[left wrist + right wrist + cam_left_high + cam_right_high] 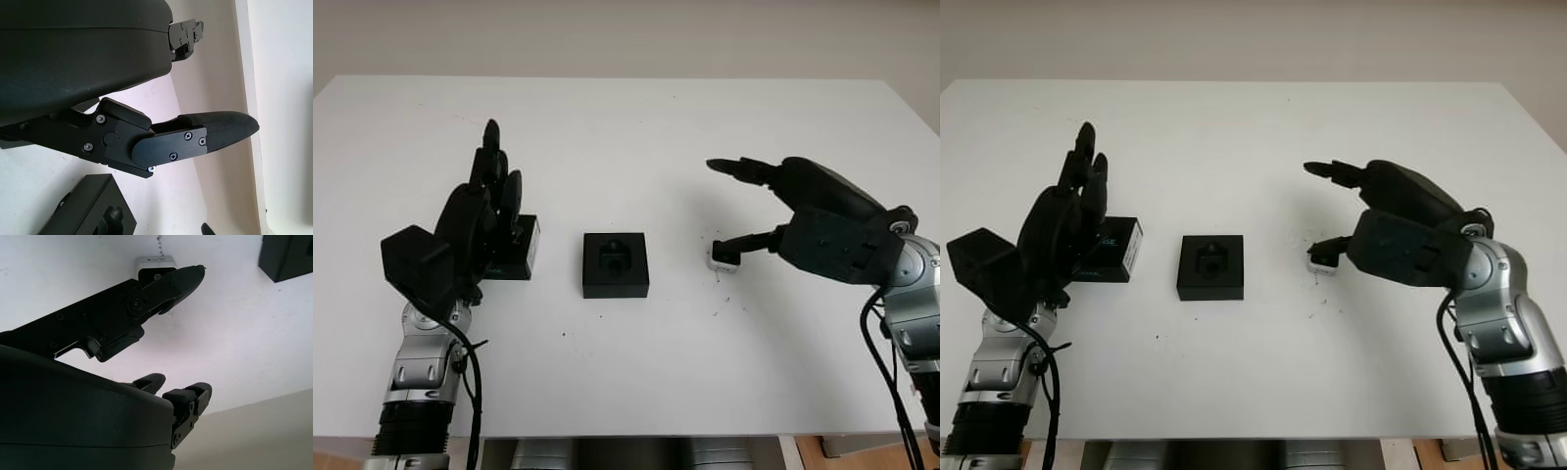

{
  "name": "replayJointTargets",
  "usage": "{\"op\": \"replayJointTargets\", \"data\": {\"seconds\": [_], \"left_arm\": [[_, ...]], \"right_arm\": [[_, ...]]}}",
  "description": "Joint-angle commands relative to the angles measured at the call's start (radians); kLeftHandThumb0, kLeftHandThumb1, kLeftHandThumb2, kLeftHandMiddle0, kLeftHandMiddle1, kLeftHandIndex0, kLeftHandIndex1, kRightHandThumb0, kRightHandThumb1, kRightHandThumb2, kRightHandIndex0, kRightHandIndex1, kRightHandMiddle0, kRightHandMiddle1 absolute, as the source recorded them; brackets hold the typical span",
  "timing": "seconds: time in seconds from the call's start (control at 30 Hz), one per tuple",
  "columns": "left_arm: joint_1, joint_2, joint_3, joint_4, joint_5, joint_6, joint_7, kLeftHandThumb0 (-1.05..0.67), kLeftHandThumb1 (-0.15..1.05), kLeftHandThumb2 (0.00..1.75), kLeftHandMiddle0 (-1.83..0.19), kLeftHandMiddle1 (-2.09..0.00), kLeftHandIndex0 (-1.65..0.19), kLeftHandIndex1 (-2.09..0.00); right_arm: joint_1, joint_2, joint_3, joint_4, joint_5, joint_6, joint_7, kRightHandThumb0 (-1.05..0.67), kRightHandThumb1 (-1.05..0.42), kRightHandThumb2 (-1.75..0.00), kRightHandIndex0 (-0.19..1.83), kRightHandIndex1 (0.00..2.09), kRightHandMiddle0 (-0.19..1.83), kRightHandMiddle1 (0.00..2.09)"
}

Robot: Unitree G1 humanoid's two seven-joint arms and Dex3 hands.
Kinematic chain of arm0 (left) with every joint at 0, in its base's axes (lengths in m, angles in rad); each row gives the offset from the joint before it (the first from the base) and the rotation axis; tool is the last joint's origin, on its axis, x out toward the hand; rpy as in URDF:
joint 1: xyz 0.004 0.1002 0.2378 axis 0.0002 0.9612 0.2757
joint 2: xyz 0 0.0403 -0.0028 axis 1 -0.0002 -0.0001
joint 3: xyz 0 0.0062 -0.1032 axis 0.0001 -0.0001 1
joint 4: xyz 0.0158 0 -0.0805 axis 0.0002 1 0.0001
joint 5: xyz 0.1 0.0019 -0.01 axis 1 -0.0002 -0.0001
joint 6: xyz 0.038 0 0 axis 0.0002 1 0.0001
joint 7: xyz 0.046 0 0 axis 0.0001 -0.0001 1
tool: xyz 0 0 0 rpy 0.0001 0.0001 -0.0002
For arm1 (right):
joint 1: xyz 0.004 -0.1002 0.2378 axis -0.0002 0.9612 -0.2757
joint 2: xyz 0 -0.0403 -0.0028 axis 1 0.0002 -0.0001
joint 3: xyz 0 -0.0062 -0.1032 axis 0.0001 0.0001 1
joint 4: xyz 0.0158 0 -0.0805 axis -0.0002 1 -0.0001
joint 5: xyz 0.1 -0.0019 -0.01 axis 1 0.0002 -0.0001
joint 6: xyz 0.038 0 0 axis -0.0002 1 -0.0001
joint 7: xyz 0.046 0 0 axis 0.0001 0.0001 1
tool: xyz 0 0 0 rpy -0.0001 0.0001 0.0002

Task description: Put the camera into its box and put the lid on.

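Note:
A small white camera [719,260] lies on the white table [626,127], right of centre. My right hand [732,209] is open around it: the thumb tip [183,276] sits right at the camera [152,262] and the other fingers arch above and beyond it. The black box [616,264] stands open in the middle, its dark insert showing a cutout. To its left lies the black lid [521,251] with a pale side label. My left hand [495,181] is open, held upright over the lid's left part and hiding some of it.
The table's front edge [626,436] runs close below both arms. A corner of the box [288,254] appears in the right wrist view. Small dark specks [717,313] dot the tabletop near the camera.

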Motion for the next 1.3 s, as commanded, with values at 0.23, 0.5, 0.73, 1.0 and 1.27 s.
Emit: {"op": "replayJointTargets", "data": {"seconds": [0.23, 0.5, 0.73, 1.0, 1.27], "left_arm": [[-0.005, 0.011, 0.003, -0.012, 0.001, -0.002, -0.009, -0.81, 1.05, 0.64, 0.19, 0.00, 0.19, 0.00], [-0.012, 0.016, 0.002, -0.010, 0.004, 0.000, -0.013, -0.82, 1.05, 0.64, 0.19, 0.00, 0.19, 0.00], [-0.004, 0.016, 0.006, -0.026, -0.008, 0.016, -0.014, -0.82, 1.05, 0.62, 0.19, 0.00, 0.19, 0.00], [-0.002, 0.024, 0.007, -0.032, -0.008, 0.025, -0.012, -0.83, 1.05, 0.60, 0.19, 0.00, 0.19, 0.00], [-0.003, 0.027, 0.008, -0.033, -0.009, 0.029, -0.015, -0.84, 1.05, 0.59, 0.19, 0.00, 0.19, 0.00]], "right_arm": [[0.036, -0.022, 0.021, -0.008, -0.086, -0.037, -0.033, -0.63, -0.83, -0.06, -0.01, 1.20, 0.47, 0.11], [-0.021, -0.055, 0.046, -0.039, -0.122, -0.005, 0.089, -0.67, -0.85, -0.05, -0.06, 1.10, 0.06, 0.95], [-0.060, -0.076, 0.076, -0.019, -0.136, -0.041, 0.149, -0.65, -0.83, -0.05, -0.19, 1.66, 0.07, 0.90], [-0.072, -0.100, 0.114, -0.014, -0.199, -0.071, 0.171, -0.66, -0.86, -0.06, -0.19, 1.60, -0.01, 1.12], [-0.045, -0.108, 0.129, -0.008, -0.287, -0.126, 0.103, -0.68, -0.86, -0.05, -0.11, 1.54, 0.09, 0.99]]}}
